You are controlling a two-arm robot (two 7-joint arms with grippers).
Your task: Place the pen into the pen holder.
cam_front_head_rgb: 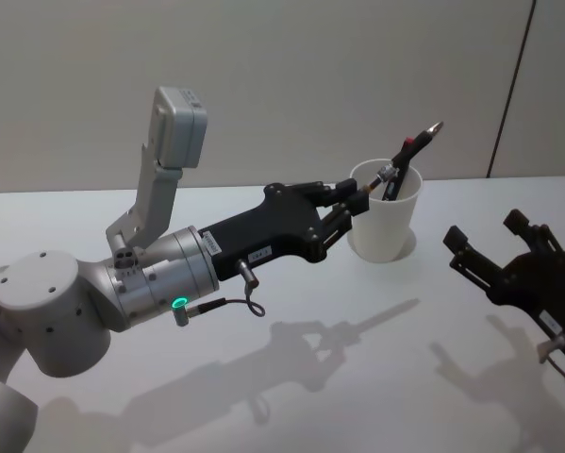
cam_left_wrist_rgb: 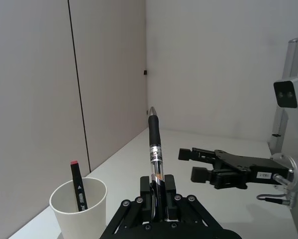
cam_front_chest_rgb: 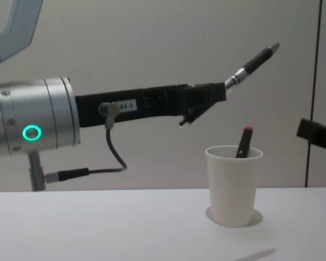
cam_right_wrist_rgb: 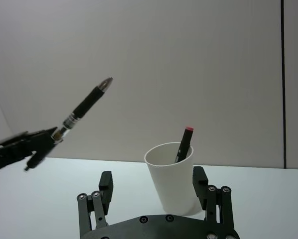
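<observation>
Low at the right edge of the head view the right gripper (cam_front_head_rgb: 485,229) hangs spread wide and empty, while in the chest view's upper middle the left gripper (cam_front_chest_rgb: 220,89) pinches the pen (cam_front_chest_rgb: 253,60), tilted up above the pen holder (cam_front_chest_rgb: 233,185), which holds a red-capped marker (cam_front_chest_rgb: 244,142).

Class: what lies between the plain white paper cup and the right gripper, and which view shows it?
Just bare white tabletop separates the plain white paper cup from the open right gripper, seen in the head view.
</observation>
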